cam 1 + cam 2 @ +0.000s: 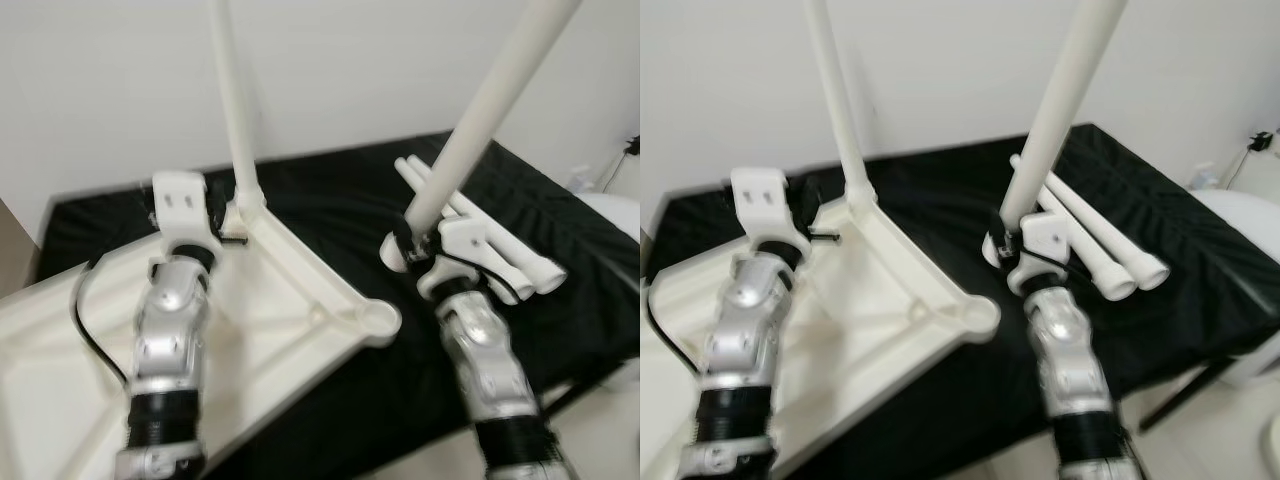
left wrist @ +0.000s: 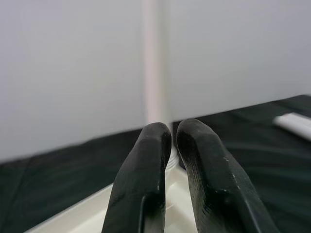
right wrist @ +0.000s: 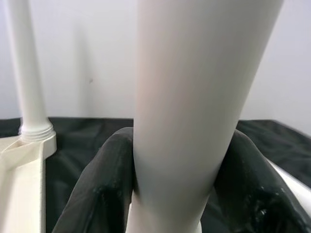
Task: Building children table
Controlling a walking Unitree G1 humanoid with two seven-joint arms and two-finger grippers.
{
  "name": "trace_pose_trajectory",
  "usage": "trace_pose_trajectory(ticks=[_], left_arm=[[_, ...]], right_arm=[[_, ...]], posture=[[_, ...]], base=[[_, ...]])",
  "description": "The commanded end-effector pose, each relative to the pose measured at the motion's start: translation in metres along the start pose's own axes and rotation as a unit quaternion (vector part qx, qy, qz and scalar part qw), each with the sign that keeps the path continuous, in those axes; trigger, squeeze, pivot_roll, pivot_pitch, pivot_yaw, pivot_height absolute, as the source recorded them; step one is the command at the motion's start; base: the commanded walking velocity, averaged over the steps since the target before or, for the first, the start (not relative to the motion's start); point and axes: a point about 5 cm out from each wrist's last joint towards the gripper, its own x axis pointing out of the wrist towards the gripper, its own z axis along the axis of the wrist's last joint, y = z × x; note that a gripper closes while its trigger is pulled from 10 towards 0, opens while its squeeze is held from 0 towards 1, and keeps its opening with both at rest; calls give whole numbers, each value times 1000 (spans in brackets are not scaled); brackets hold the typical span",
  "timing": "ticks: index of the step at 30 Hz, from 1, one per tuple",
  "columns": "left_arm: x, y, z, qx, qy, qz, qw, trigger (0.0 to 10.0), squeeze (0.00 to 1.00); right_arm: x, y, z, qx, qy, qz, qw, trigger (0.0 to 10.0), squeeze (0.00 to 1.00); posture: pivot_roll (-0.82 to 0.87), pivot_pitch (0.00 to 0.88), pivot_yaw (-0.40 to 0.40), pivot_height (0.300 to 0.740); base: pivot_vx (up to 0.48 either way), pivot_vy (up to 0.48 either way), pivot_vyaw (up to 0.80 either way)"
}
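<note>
Tabletop (image 1: 300, 330), cream plastic, lying underside up on the black-draped bench (image 1: 560, 250), ribs and corner sockets showing. One leg (image 1: 236, 110) already standing upright in the far corner socket, at about 1 o'clock from the slab's middle. Empty socket (image 1: 378, 318) at the near-right corner, about 3 o'clock. Second leg (image 1: 1060, 110) held tilted in the right claw (image 3: 180, 194), black fingers (image 3: 102, 194) pinching it on both sides close to its lower end, foot hovering just past the empty socket at its 2 o'clock and apart from it. Two spare legs (image 1: 1110, 250) lying side by side on the cloth at 3 o'clock of the right claw. Left claw (image 2: 180, 160) pressed together, gripping nothing, close to the seated leg's base over the slab's far corner.

Likely trouble from here: long leg gripped low and leaning, so prone to swing or slip through the pinch. Brought down at that tilt, foot apt to catch the socket rim and jam or cross-thread. Sideways push on a light, unpinned slab could slide it over the cloth, or tip the standing leg.
</note>
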Motion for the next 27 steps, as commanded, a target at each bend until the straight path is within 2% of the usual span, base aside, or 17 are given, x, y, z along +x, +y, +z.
trace_pose_trajectory(ticks=[1,8,17,21,27], left_arm=[[-1,5,1,8,-3,9,1000,10000,0],[-2,1,2,25,-5,-13,1000,10000,0],[-3,-2,0,17,2,-23,1000,10000,0],[-4,-1,0,32,1,-21,999,10000,0],[-4,-2,-2,22,11,-21,999,10000,0]], right_arm=[[2,4,4,5,-13,6,1000,10000,0],[4,1,6,2,-17,4,1000,10000,0],[4,-1,6,0,-18,2,1000,10000,0],[3,-1,5,-1,-18,0,1000,10000,0],[3,-1,6,-2,-18,-1,1000,10000,0]], posture=[[-87,1,37,740],[-87,1,37,740],[-87,2,37,740],[-85,6,38,740],[-84,16,41,740]], base=[[0,0,0],[0,0,0],[0,0,0],[0,-480,0],[0,0,0]])
